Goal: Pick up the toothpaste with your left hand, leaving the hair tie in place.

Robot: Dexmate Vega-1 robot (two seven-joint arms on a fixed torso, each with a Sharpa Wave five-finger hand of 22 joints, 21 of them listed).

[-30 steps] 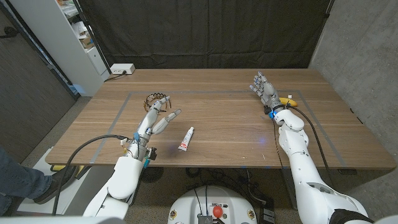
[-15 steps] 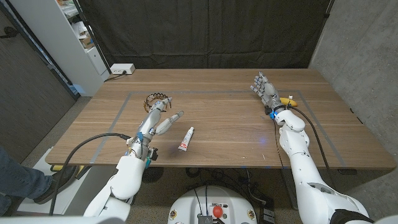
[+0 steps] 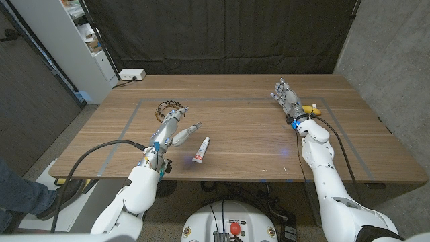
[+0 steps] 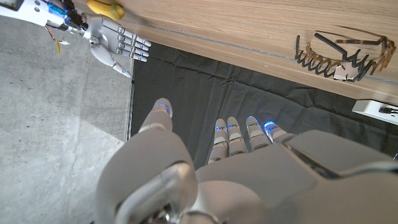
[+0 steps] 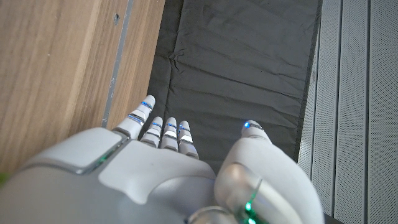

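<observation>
- Where the wooden table (image 3: 255,144) comes nearest the robot, the small white toothpaste tube with a red-printed end (image 3: 201,150) lies flat on the wood, pointing slightly away from the front edge.
- Just to the tube's left, the left hand (image 3: 176,130) is held over the table with its fingers spread and reaching forward; it grasps nothing, and its nearest fingertip is well above the table, not touching the tube.
- Beyond the left hand, the dark brown coiled hair tie (image 3: 168,106) lies on the table, clear of the fingertips. It also shows in the left wrist view (image 4: 342,53).
- Well apart, on the far right side of the table, the right hand (image 3: 287,98) is open with fingers extended and empty.
- A yellow object (image 3: 310,108) lies just beside the right wrist.
- At the table's far left corner sits a white power strip (image 3: 132,74).
</observation>
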